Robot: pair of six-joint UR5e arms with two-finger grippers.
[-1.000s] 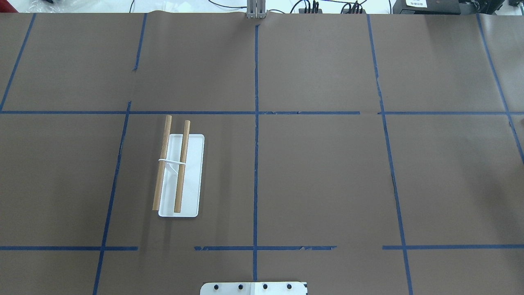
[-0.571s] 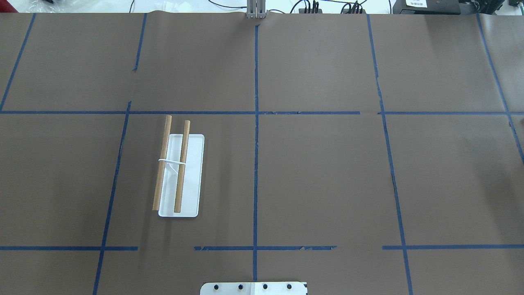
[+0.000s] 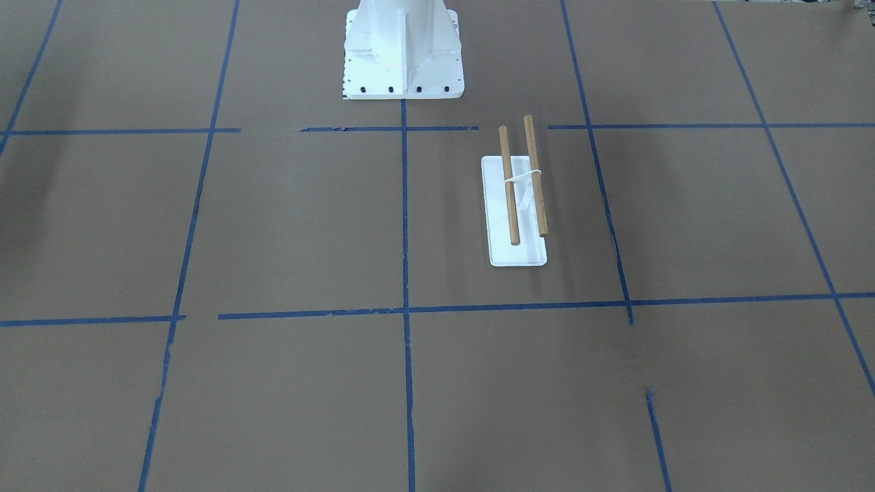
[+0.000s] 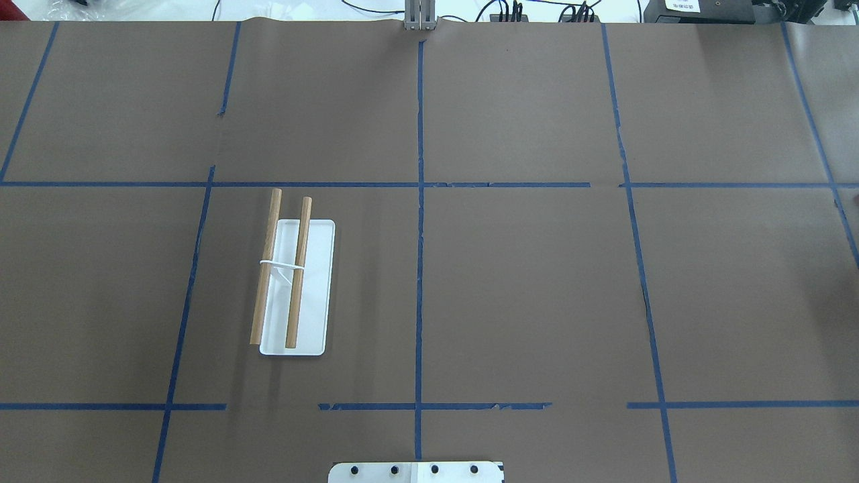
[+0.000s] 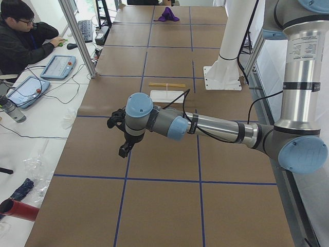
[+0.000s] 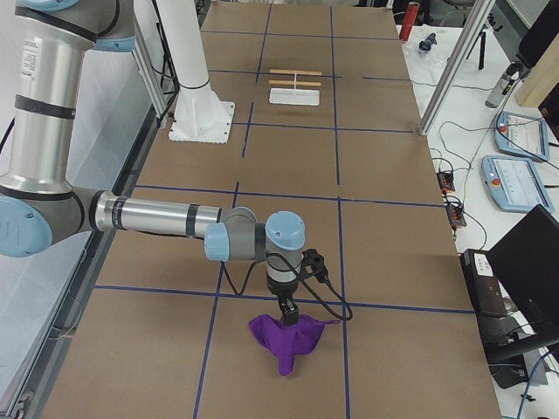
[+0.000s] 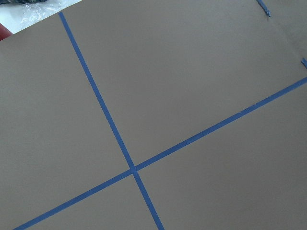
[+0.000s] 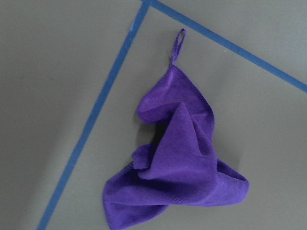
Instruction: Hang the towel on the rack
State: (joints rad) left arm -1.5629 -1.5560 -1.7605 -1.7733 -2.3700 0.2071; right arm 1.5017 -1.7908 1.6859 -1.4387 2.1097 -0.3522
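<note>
The rack (image 4: 315, 288) stands left of the table's middle: a white base and two wooden rods (image 4: 298, 268) on a thin white upright. It also shows in the front view (image 3: 523, 254) and far off in both side views (image 5: 167, 92) (image 6: 295, 87). The purple towel (image 8: 182, 158) (image 6: 284, 342) lies crumpled on the table at the robot's right end, its loop pointing away. My right gripper (image 6: 288, 312) hangs right above it, at its top; I cannot tell whether it is open or shut. My left gripper (image 5: 123, 150) hovers over bare table at the left end; I cannot tell its state.
The white robot pedestal (image 3: 403, 48) is bolted at the table's robot side. An operator (image 5: 20, 36) sits at a side desk with tablets (image 5: 56, 66). Blue tape lines (image 4: 419, 268) grid the brown table. A metal post (image 6: 454, 65) stands at the far edge.
</note>
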